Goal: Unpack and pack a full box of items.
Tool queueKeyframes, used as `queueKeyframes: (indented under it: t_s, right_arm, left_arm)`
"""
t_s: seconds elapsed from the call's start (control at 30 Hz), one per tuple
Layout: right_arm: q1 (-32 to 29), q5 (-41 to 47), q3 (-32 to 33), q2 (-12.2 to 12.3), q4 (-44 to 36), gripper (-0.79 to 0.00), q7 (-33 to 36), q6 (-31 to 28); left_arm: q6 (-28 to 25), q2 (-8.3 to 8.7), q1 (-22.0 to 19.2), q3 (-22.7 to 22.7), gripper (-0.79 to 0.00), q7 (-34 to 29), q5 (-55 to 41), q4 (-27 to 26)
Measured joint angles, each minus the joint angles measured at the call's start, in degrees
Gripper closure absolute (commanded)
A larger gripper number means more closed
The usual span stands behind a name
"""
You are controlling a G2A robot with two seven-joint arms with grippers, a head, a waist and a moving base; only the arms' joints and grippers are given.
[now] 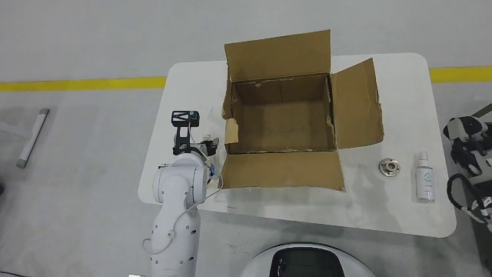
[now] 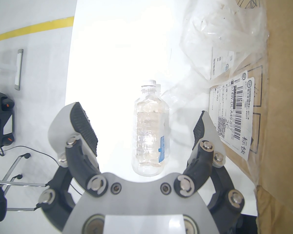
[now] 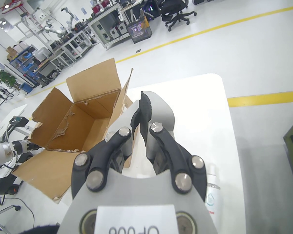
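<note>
Table: white, round-cornered tabletop (image 1: 192,85); it carries everything noted below.
Box: large brown cardboard box (image 1: 280,171), mid-table, open at the top with all four flaps folded outward. The top view looks down onto its brown floor. The edge of the left flap is torn.
Left arm: white arm over the near-left part of the table, just beside the box's left side.
Left gripper (image 2: 139,113): released, with the two black-padded fingers (image 2: 84,125) spread wide and holding nothing.
Right gripper (image 3: 144,108): clenched, pads pressed together with nothing between them. It looks across the table's right end toward the box.
Bag: crumpled clear plastic bag (image 2: 217,32), on the table and leaning against the box's outer left wall.
Label: white printed shipping label (image 2: 236,113) stuck to that same wall, below the bag.
Clear bottle: small clear plastic bottle with a blue-marked label (image 2: 149,132). It lies on its side on the table outside the box, near the left wall, with its cap pointing away from the wrist. It sits between the spread fingers and touches neither.
Spray bottle: slim white spray bottle (image 1: 423,177), lying on the right end of the table, well apart from the box.
Disc: small round metal disc (image 1: 390,168), just beside the spray bottle on the side nearer the box.
</note>
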Motion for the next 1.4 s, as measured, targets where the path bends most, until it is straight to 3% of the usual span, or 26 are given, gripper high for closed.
queueKeyframes:
  t_s: [0.07,0.13,0.23,0.43,0.57,0.9,1.4]
  right_arm:
    - [0.0,-0.3,-0.7,0.0,0.0,0.000,0.2,0.1]
    - [0.4,-0.6,-1.0,0.1,0.0,-0.126,0.7,0.5]
    - [0.8,-0.6,-1.0,0.2,0.0,-0.148,1.5,1.1]
    - [0.8,-0.5,-0.3,0.5,0.0,-0.191,3.2,1.7]
    - [0.7,-0.5,0.1,0.6,0.0,-0.203,4.0,1.8]
    - [0.8,-0.9,-0.9,0.9,0.0,-0.237,6.2,3.2]
    - [1.1,-1.9,-2.7,1.3,0.0,-0.268,7.4,3.6]
  left_arm:
    - [0.0,0.00,0.0,0.0,-0.785,0.0,0.0,0.0]
    - [-0.1,0.02,0.3,-0.3,-0.785,0.4,-0.6,0.0]
    - [-4.8,0.43,1.1,-2.8,-0.785,-0.7,-5.4,-0.7]
    - [-14.7,1.64,0.7,-9.5,-0.785,-12.2,-14.4,-1.4]
    - [-19.2,2.32,-0.4,-11.0,-0.785,-19.4,-16.6,-0.2]
    - [-18.9,2.34,-0.1,-11.0,-0.785,-19.1,-16.8,0.2]
    - [-15.4,3.25,-2.3,-8.0,-0.785,-13.3,-13.8,13.3]
